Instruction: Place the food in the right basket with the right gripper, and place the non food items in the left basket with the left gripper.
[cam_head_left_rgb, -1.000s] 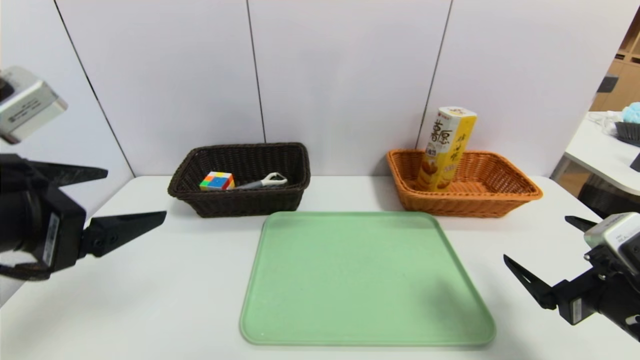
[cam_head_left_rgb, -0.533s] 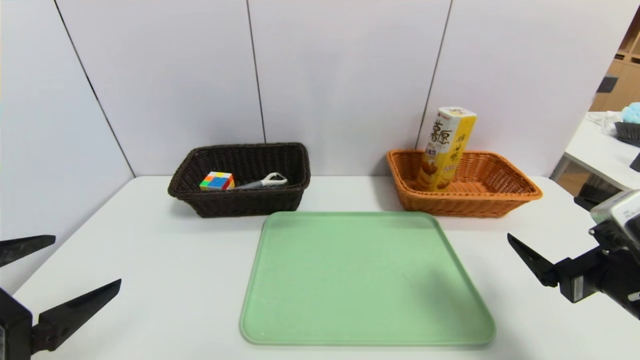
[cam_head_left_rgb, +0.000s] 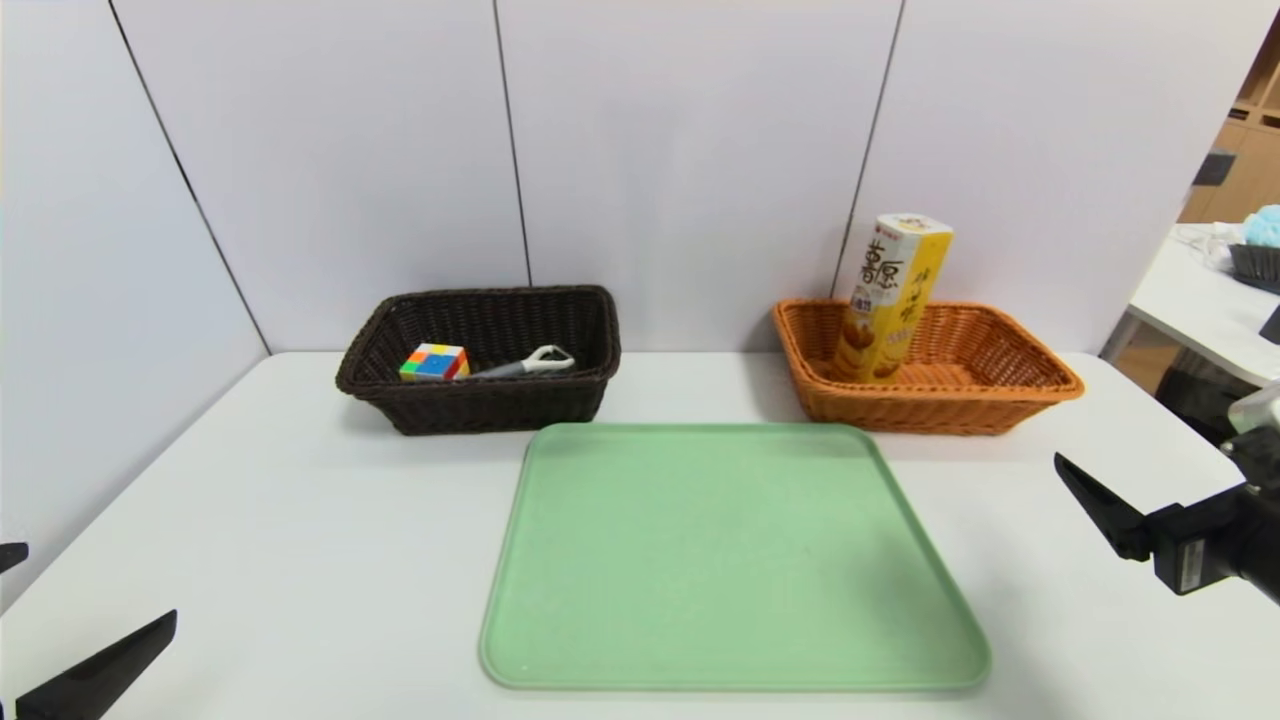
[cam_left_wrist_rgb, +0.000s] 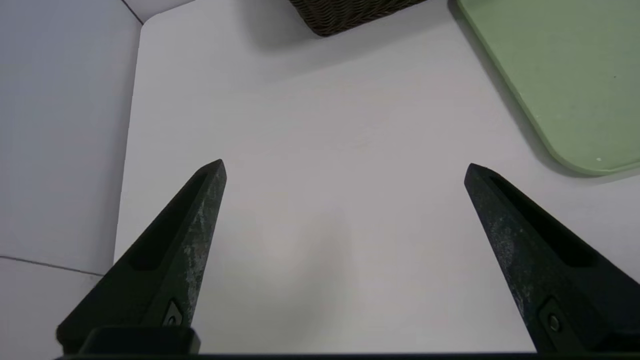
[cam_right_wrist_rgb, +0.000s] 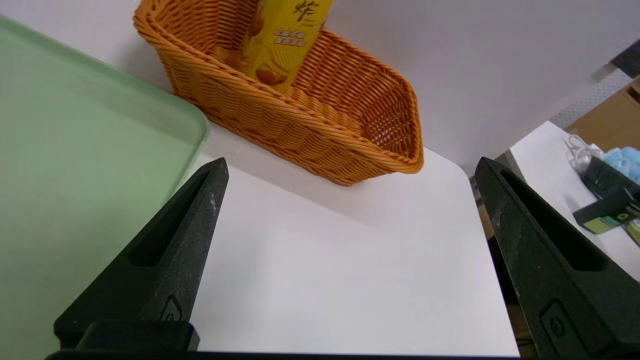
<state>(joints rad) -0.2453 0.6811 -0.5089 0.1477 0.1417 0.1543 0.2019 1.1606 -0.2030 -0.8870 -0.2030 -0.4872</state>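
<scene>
The dark brown left basket (cam_head_left_rgb: 480, 405) holds a multicoloured cube (cam_head_left_rgb: 434, 362) and a white-handled tool (cam_head_left_rgb: 525, 365). In the orange right basket (cam_head_left_rgb: 930, 405) a yellow snack box (cam_head_left_rgb: 890, 295) stands leaning on the back rim. My left gripper (cam_left_wrist_rgb: 345, 165) is open and empty, well above the bare table near its front left corner. One finger (cam_head_left_rgb: 100, 675) of it and the tip of the other show in the head view. My right gripper (cam_right_wrist_rgb: 350, 162) is open and empty over the table's right side, in front of the orange basket (cam_right_wrist_rgb: 300, 125) and the box (cam_right_wrist_rgb: 285, 40).
A green tray (cam_head_left_rgb: 735, 560) with nothing on it lies in the middle of the white table. Its corners show in the wrist views as tray (cam_left_wrist_rgb: 575, 75) and tray (cam_right_wrist_rgb: 75, 150). A second table (cam_head_left_rgb: 1200, 300) with clutter stands off to the right. A wall runs behind the baskets.
My left gripper has dropped from mid-height at the left down to the near left corner, almost out of the head view. My right gripper has drawn back to the right. Both stayed open.
</scene>
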